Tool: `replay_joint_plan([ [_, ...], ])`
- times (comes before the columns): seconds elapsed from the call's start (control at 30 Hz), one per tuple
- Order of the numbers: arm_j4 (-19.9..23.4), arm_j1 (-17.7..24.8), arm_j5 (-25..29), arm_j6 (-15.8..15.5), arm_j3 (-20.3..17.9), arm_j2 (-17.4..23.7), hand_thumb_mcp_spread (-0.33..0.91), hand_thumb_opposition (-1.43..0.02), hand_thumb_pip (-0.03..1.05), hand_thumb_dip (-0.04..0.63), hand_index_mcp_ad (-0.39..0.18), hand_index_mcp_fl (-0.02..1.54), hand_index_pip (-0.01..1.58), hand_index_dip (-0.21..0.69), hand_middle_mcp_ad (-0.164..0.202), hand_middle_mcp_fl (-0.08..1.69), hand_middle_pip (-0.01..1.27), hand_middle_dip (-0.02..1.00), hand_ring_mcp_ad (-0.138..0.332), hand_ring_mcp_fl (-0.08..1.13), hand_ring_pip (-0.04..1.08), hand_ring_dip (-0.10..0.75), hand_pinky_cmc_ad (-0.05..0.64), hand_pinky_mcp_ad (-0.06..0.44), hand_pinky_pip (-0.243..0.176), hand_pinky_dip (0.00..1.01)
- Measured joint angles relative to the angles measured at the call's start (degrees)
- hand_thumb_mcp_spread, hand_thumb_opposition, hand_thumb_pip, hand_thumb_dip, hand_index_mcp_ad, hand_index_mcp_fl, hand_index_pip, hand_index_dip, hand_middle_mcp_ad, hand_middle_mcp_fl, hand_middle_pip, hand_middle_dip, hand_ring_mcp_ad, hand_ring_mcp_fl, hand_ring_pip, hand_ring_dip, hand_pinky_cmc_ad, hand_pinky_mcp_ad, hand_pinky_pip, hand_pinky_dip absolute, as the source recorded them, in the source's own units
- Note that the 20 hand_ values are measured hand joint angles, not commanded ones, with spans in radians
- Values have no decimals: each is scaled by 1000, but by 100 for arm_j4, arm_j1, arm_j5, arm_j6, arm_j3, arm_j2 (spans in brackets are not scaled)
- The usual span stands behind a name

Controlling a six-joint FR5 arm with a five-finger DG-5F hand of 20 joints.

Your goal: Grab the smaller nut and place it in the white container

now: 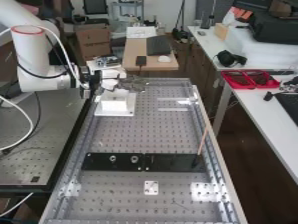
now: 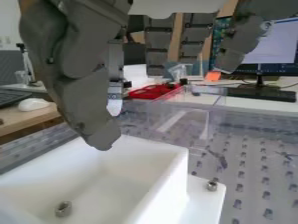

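The robot hand (image 1: pixel 133 83) is above the white container (image 2: pixel 166 186), its fingers (image 2: pixel 157 47) loose and well apart, with nothing between them; whether a fingertip touches the container I cannot tell. A small metal piece (image 2: pixel 63 209) that looks like a nut lies inside on the container's floor. Two nut-like rings (image 1: pixel 134 159) sit side by side on the black plate (image 1: pixel 169 162).

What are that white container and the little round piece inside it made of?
The white container looks like plastic with a smooth, mostly matte finish: its walls are evenly white and opaque, with soft shading. Painted metal can't be ruled out. The little round piece seems to be bare metal, probably steel, judging by its grey colour and bright glints.
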Motion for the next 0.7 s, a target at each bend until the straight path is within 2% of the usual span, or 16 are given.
replay_joint_plan([
  [0.1,-21,-79,-29,40,64,40,469,-899,703,260,-253,21,1422,201,30,82,129,202,93,9,99,66,314,239,-61,192],
  [0.2,-96,-221,-34,125,195,155,456,-887,705,260,-262,17,1405,168,26,82,129,206,93,9,99,66,314,239,-61,192],
  [0.37,-470,-645,-15,174,744,346,438,-883,700,260,-223,21,1391,164,30,87,129,206,98,7,99,65,314,239,-61,199],
  [0.47,-645,-942,-31,168,1122,399,421,-885,682,264,-230,21,1372,164,26,103,129,206,103,10,99,65,314,239,-61,222],
  [0.5,-690,-1071,-36,169,1286,412,421,-885,674,260,-222,24,1358,164,35,103,129,206,106,10,99,65,314,239,-61,222],
  [0.6,-717,-1290,-37,226,1553,430,428,-869,654,260,-202,24,1326,164,37,99,129,206,122,2,101,65,312,239,-61,241],
  [0.7,-586,-1432,169,411,1711,437,391,-850,618,255,-195,37,1309,164,35,119,129,206,122,5,101,65,316,241,-61,293],
])
